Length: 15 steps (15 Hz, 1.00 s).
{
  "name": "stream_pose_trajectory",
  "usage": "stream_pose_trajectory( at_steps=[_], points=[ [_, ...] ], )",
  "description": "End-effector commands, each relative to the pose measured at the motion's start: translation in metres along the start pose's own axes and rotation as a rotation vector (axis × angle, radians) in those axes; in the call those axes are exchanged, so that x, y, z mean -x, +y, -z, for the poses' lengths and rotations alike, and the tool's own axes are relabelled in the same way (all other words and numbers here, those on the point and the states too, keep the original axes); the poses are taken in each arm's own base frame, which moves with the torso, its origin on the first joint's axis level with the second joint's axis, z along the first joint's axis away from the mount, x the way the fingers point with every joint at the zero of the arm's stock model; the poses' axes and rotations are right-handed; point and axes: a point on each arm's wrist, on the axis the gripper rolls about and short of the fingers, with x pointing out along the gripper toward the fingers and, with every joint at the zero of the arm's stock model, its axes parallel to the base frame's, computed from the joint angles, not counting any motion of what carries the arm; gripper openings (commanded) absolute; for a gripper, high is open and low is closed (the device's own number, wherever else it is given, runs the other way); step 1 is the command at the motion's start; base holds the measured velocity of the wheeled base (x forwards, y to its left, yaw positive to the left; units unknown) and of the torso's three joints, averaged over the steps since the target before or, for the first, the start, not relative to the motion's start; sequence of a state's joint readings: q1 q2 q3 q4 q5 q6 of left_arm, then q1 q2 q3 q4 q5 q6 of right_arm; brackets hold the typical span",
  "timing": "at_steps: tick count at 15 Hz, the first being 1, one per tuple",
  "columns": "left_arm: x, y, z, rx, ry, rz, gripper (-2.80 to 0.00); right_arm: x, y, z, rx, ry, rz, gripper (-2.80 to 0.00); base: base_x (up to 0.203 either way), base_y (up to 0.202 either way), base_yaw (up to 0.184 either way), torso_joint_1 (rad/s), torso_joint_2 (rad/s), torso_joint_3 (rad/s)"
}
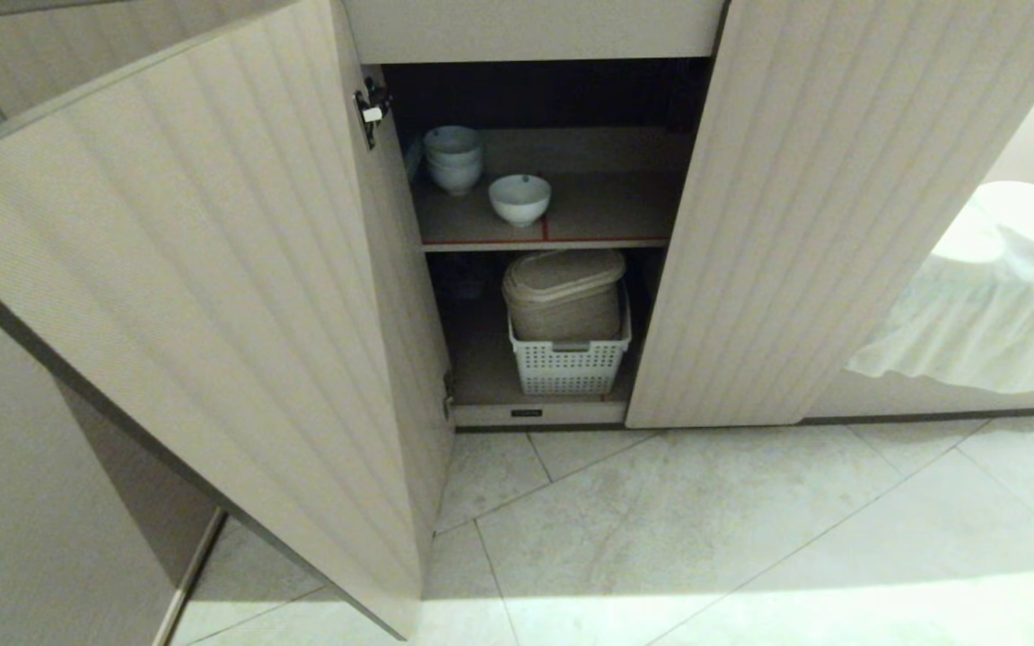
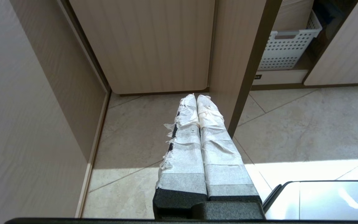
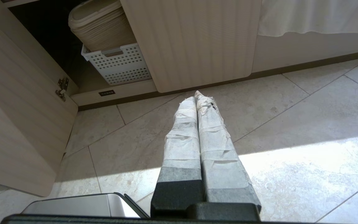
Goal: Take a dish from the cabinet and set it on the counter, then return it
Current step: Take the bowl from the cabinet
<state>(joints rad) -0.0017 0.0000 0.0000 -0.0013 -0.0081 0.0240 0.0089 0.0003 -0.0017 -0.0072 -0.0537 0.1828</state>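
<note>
Sunlight is striping the floor [image 1: 750,538] toward six o'clock; the cabinet [image 1: 553,99] interior at twelve is lying dim, edges bowing slightly.

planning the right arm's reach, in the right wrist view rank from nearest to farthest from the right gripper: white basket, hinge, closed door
1. closed door, its lower edge just ahead of the right gripper
2. white basket, inside the cabinet's lower compartment, beyond that door's edge
3. hinge, off on the open door; close to the basket's rank, hard to call

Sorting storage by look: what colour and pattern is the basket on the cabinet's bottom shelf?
White, with rows of small round holes; the basket shows best in the right wrist view.
</note>
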Motion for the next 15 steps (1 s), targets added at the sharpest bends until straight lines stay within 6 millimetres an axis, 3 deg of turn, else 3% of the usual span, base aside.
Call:
stream_pose_trajectory(
  at_steps=[1,15],
  points=[
    [0.0000,0.0000,0.0000,-0.001,0.000,-0.001,-2.80,0.0000,0.0000,0.0000,-0.001,-0.001,0.000,-2.80,0.000,0.000,0.000,0.000,0.00,0.000],
    [0.0000,0.0000,0.0000,-0.001,0.000,0.001,-2.80,0.0000,0.0000,0.0000,-0.001,-0.001,0.000,-2.80,0.000,0.000,0.000,0.000,0.00,0.000]
  ],
)
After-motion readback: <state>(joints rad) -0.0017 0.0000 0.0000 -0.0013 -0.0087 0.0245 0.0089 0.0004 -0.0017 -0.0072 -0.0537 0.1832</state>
